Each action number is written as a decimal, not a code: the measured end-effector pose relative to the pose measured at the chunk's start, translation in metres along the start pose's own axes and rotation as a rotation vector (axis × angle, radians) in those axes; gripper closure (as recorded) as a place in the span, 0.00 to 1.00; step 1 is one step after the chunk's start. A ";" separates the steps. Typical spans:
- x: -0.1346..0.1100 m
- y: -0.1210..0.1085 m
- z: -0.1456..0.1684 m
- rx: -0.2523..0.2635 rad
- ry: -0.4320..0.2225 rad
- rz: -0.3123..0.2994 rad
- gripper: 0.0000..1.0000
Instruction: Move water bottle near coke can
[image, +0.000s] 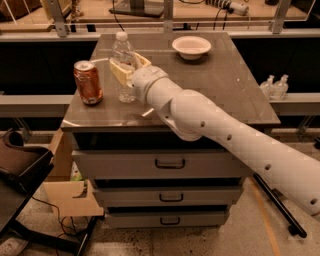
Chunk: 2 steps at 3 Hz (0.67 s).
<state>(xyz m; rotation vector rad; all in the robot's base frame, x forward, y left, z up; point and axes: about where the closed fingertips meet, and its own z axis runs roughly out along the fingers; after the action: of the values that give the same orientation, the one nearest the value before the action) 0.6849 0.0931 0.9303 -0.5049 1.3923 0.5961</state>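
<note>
Fingers (120, 73): two tan pads closed on the water bottle (123, 50), one in front of its ribbed body, the other behind and to its right.

Gripper (127, 65): at mid-height of the bottle, over the front left part of the cabinet top (225, 85).

Water bottle: clear plastic, white cap, upright, base on the cabinet top; cap and shoulder rise above the fingers, lower body shows below them.

Coke can (88, 82): red-orange, silver top, upright near the front left corner, just left of the bottle and not touching it; about half the bottle's height.

Arm (215, 125): white, thick, jointed; runs from the lower right edge of the view up and left to the gripper, crossing the front edge of the top.

Bowl (191, 46): white, shallow, upright near the back of the top, well apart from bottle and can.

Cabinet: grey-brown top over three drawers, each with a dark handle (170, 163).

Small clear bottles (275, 86): a pair on a ledge to the right of the cabinet.

Cardboard box (70, 197): on the floor at the lower left, against the cabinet's side.
</note>
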 end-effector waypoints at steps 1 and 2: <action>-0.004 0.000 0.000 0.000 0.000 0.000 0.83; -0.005 0.000 0.001 0.000 0.000 0.000 0.61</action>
<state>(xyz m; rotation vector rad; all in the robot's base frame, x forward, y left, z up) 0.6849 0.0931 0.9351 -0.5049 1.3923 0.5961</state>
